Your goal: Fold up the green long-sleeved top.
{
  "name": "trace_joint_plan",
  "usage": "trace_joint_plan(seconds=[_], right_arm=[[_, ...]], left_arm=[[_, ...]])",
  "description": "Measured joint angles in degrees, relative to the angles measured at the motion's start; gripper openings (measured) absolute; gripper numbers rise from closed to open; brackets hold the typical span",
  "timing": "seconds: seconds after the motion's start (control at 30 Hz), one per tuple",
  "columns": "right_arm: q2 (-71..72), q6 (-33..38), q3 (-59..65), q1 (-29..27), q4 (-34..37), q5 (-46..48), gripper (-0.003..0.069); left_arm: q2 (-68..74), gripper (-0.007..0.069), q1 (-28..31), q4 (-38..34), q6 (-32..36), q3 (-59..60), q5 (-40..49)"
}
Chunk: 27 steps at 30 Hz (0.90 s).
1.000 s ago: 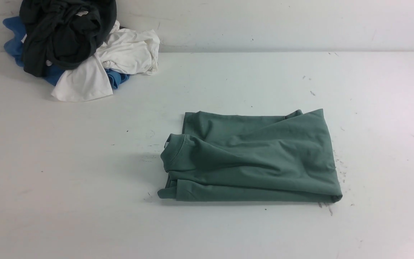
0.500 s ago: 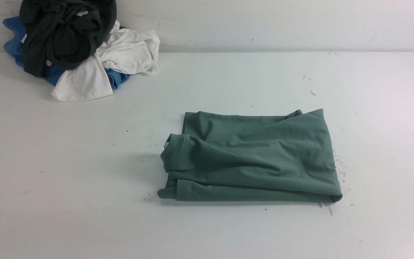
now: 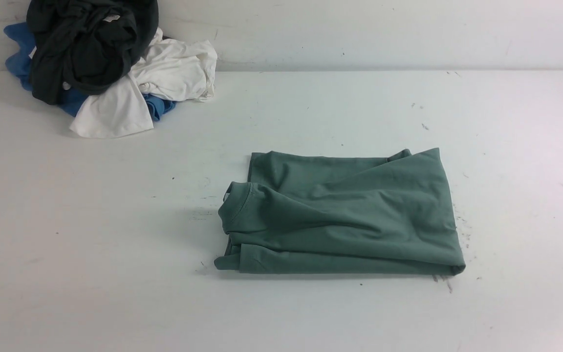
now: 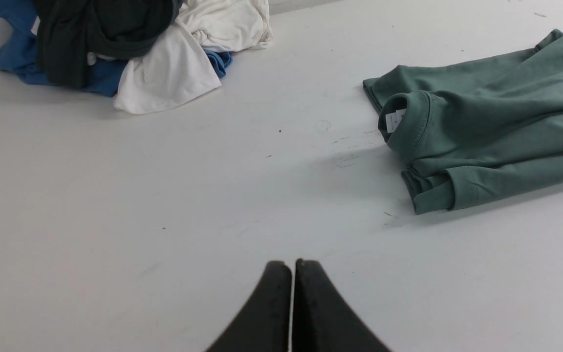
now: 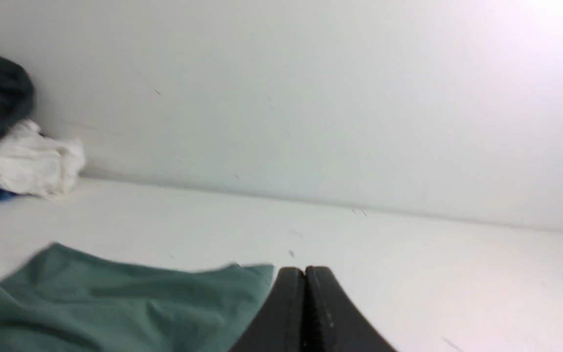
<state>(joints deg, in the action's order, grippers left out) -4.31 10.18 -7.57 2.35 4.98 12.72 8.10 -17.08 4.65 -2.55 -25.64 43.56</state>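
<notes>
The green long-sleeved top (image 3: 345, 215) lies folded into a compact rectangle right of the table's middle, its ribbed collar (image 3: 236, 208) facing left. In the left wrist view the green top (image 4: 496, 117) shows a white neck label (image 4: 393, 120). My left gripper (image 4: 292, 265) is shut and empty over bare table, well short of the top. My right gripper (image 5: 305, 270) is shut and empty too, well above the table and not touching the green top. Neither arm shows in the front view.
A heap of other clothes sits at the far left corner: a blackish garment (image 3: 86, 46) on top, white cloth (image 3: 164, 73) and blue cloth (image 3: 17, 54) under it. The white wall (image 3: 384, 29) borders the white table (image 3: 91, 244) at the back.
</notes>
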Motion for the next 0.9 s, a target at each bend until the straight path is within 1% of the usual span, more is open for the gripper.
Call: trace_joint_plan(seconds=[0.03,0.1,0.2,0.3,0.4,0.9], right_arm=[[0.7,-0.2,1.4,-0.8,-0.5,0.0,-0.0015],[4.2,-4.8,5.9,-3.1,-4.3,1.7,-0.0015],[4.8,-12.0,8.7,-3.7,-8.3,4.4,-0.0015],[4.9,-18.5,9.2,-3.7,-9.5,6.2,-0.0015],[4.9,-19.7,9.1,-3.7,-9.5,6.9,-0.0015],[4.9,-18.8,9.1,-3.7,-9.4,7.1,-0.0015]], left_arm=[[0.0,-0.0007,0.0,0.0,0.0,0.0,0.0],[0.0,-0.0007,0.0,0.0,0.0,0.0,0.0],[0.0,-0.0007,0.0,0.0,0.0,0.0,-0.1],[0.0,-0.0007,0.0,0.0,0.0,0.0,0.0],[0.0,-0.0007,0.0,0.0,0.0,0.0,0.0],[0.0,-0.0007,0.0,0.0,0.0,0.0,0.0]])
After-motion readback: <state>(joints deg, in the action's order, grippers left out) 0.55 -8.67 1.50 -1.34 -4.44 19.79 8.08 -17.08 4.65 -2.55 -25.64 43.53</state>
